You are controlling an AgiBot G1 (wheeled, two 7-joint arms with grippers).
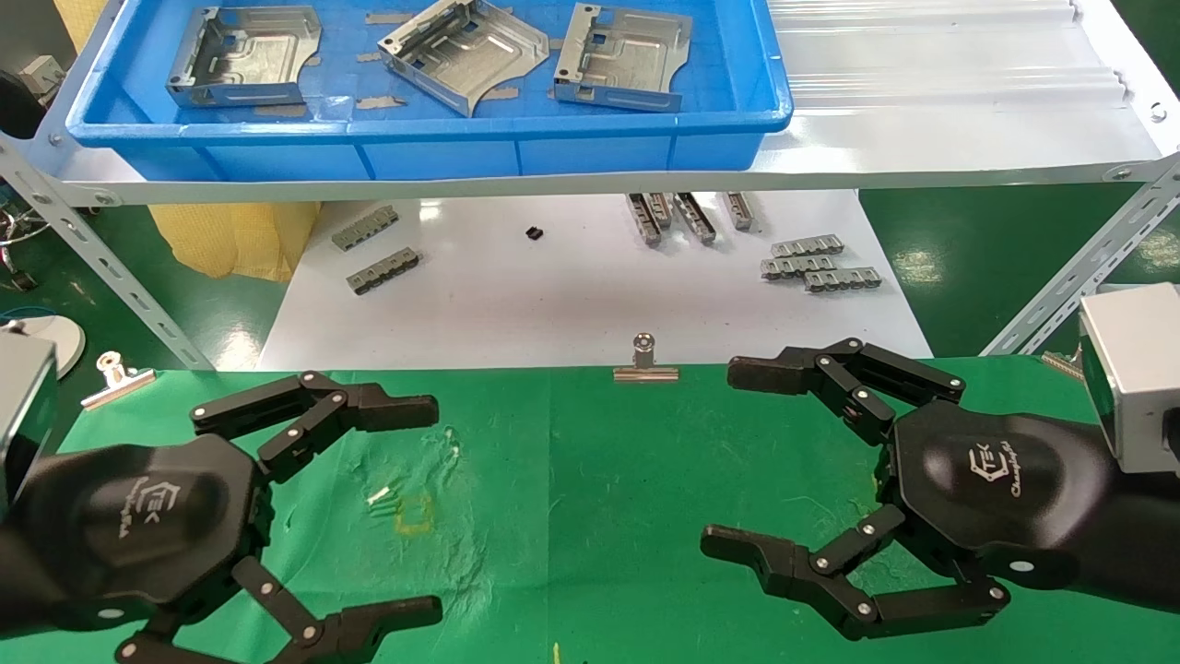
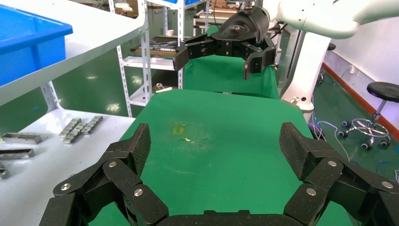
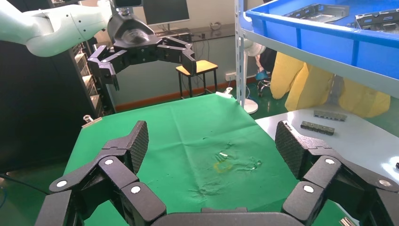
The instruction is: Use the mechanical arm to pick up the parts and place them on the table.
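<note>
Three silvery sheet-metal parts [image 1: 244,55] [image 1: 464,51] [image 1: 622,55] lie side by side in the blue tray [image 1: 424,138] on the raised shelf. Below them the green-clothed table [image 1: 590,480] has no part on it. My left gripper [image 1: 433,509] hovers open over the table's left side, holding nothing. Facing it from the right, my right gripper [image 1: 721,458] is open and likewise holds nothing. The left wrist view shows its own wide-open gripper [image 2: 214,146] over bare cloth, with the right gripper [image 2: 221,52] beyond. In the right wrist view the gripper [image 3: 211,143] spans wrinkled cloth.
The white shelf [image 1: 922,138] overhangs a white board [image 1: 553,295] carrying small grey slotted strips [image 1: 378,249] [image 1: 816,263]. Binder clips [image 1: 645,364] [image 1: 115,373] sit on the table's far edge. Slanted metal shelf legs [image 1: 92,267] [image 1: 1088,267] stand at both sides.
</note>
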